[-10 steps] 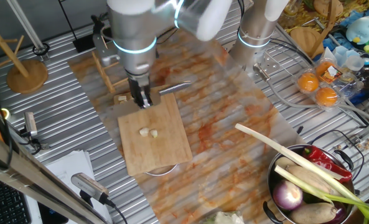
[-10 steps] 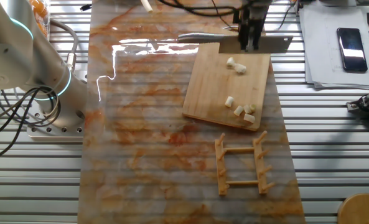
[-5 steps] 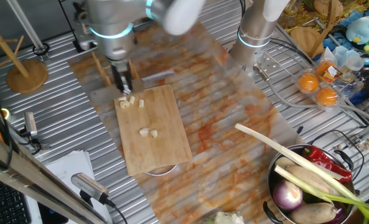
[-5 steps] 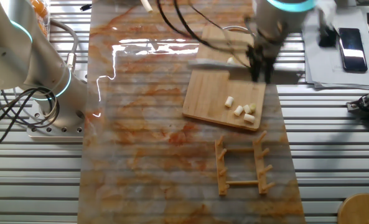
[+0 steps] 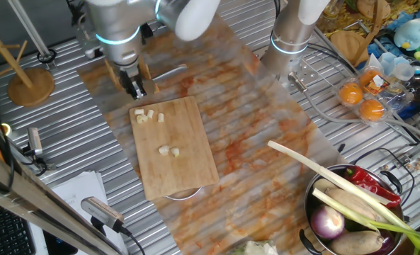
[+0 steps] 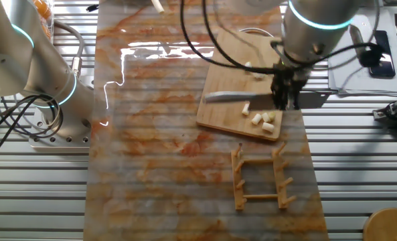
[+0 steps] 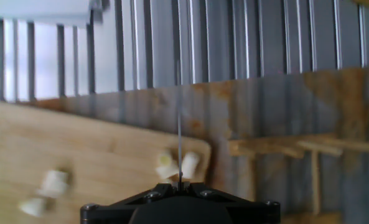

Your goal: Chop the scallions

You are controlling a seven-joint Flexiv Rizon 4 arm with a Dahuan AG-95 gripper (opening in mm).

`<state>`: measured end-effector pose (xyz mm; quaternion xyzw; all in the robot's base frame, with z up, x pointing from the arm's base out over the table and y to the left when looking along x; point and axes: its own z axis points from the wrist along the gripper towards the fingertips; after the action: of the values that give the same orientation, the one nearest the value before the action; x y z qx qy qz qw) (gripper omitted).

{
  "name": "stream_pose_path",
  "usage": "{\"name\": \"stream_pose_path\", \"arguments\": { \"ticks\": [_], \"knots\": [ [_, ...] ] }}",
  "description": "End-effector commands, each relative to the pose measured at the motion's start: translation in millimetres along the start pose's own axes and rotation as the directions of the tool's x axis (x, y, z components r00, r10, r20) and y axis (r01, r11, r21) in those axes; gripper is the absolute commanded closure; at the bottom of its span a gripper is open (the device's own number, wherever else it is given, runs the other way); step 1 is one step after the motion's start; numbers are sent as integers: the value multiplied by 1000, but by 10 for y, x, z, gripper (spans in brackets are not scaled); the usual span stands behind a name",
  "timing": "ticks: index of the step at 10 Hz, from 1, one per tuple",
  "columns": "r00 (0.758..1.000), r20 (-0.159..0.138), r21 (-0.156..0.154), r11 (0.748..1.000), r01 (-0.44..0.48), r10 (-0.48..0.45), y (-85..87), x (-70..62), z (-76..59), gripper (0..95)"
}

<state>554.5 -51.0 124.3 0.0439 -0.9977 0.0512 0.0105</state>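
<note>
The gripper (image 6: 285,94), clamped on the knife (image 6: 226,97), has just swung off past the board's (image 5: 188,159) corner. Scallions (image 5: 147,116) sit in chunks near that corner and mid-board, so chopping looks about finished.

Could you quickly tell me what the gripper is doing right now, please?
Gripper: shut on the knife, its blade held just off the cutting board's corner near the scallion pieces.

One fixed view: high, oblique over cutting board (image 5: 174,147) | other fixed view: high, opposite side, same cutting board (image 6: 242,94) | hand view: close, looking down on board corner (image 7: 97,162).
</note>
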Motion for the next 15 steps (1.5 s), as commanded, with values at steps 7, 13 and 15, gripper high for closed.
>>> {"name": "stream_pose_path", "arguments": {
  "ticks": [7,13,15],
  "knots": [
    [993,109,-12,999,44,-43,-250,187,636,950],
    [993,74,-22,996,92,-90,-157,-47,656,950],
    [994,44,-20,995,100,-99,-101,-88,695,950]
  ]
}}
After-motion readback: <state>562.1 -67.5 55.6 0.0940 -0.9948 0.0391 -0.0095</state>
